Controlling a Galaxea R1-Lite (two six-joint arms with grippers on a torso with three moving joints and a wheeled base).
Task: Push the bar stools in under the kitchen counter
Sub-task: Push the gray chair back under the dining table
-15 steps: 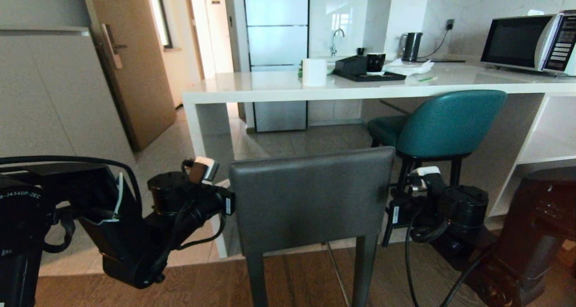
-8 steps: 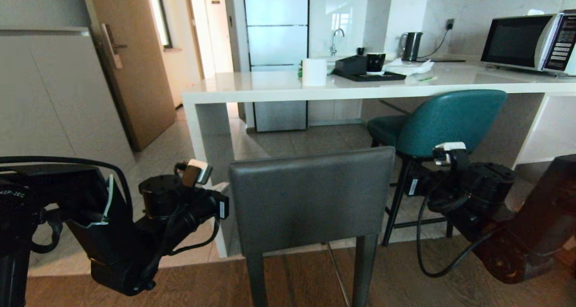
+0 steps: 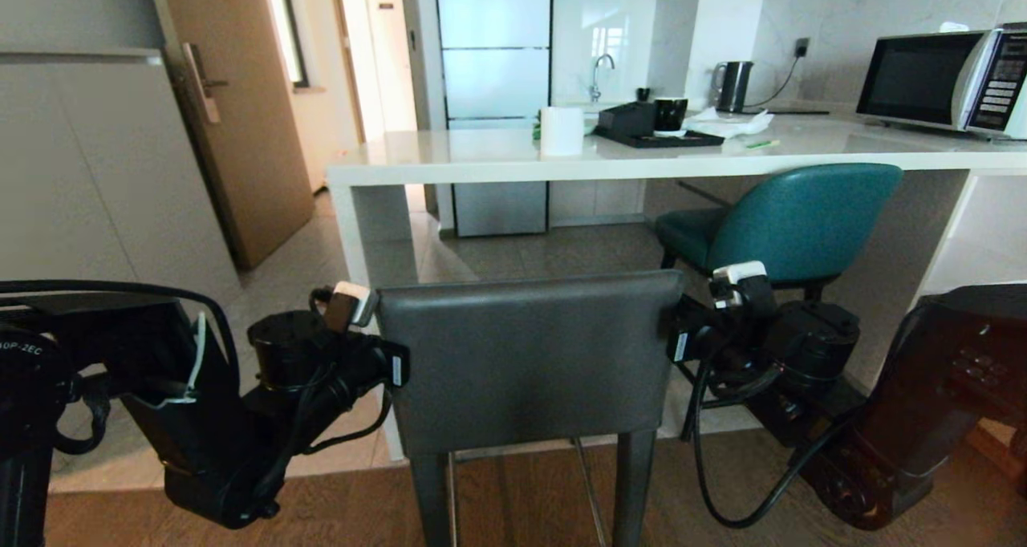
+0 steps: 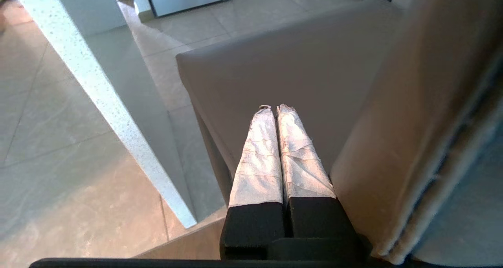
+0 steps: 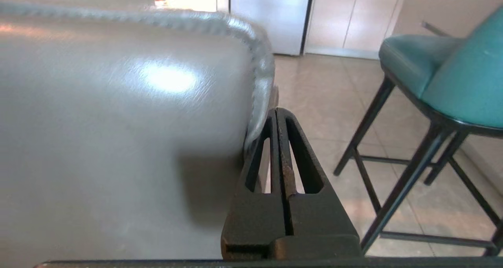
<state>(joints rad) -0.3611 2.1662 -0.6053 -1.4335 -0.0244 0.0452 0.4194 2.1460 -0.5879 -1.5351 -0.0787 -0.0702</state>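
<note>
The grey bar stool (image 3: pixel 529 362) stands right before me, its square back facing me, just short of the kitchen counter (image 3: pixel 610 162). Further right, the teal bar stool (image 3: pixel 802 218) has its seat under the counter top. My left gripper (image 4: pixel 274 107) is shut and reaches past the left edge of the grey backrest (image 4: pixel 412 122), over the seat (image 4: pixel 275 63). My right gripper (image 5: pixel 277 111) is shut too, its side against the right edge of the backrest (image 5: pixel 118 103). In the head view the backrest hides both sets of fingers. The teal stool (image 5: pixel 452 75) stands just beyond the right gripper.
The counter's white end panel (image 3: pixel 361 234) stands close to the grey stool's left. On the counter are a paper roll (image 3: pixel 560 130), a black tray (image 3: pixel 658 134), a kettle (image 3: pixel 734 83) and a microwave (image 3: pixel 939 78). A wooden door (image 3: pixel 233 114) stands open at left.
My right arm swung out to the right, then came back against the grey stool's right edge. The grey stool has shifted a little to the left against the counter. The left arm barely moved.
</note>
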